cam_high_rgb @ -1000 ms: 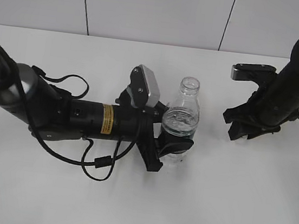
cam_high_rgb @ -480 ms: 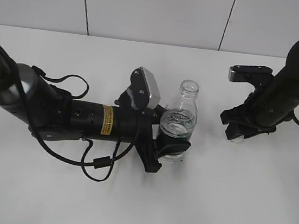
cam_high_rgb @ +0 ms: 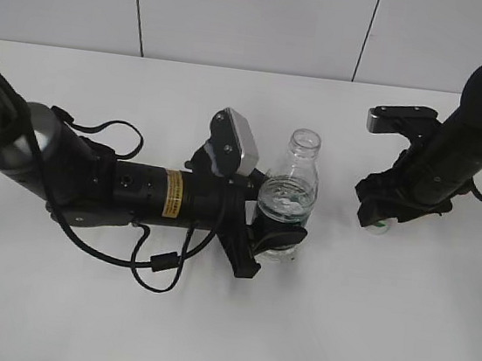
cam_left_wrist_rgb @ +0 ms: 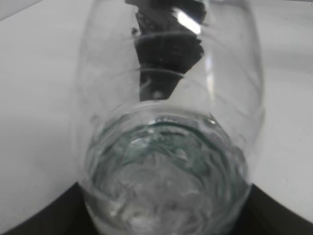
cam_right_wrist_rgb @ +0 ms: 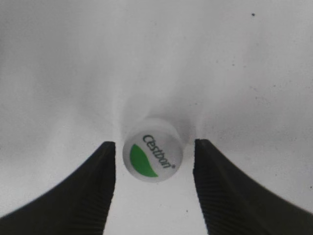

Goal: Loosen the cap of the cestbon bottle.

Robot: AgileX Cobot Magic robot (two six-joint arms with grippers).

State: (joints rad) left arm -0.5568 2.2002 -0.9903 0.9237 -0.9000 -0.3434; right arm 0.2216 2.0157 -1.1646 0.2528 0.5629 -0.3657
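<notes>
Exterior view: the Cestbon bottle stands upright near the middle of the white table, its threaded neck uncapped, its lower body clamped between the fingers of the left gripper, whose arm lies nearly level along the table. Left wrist view: the clear bottle fills the frame between the dark fingers. Right wrist view: the cap, logo up, rests on the table between the parted fingers of the right gripper, a gap on each side. The cap lies well apart from the bottle, to its right.
</notes>
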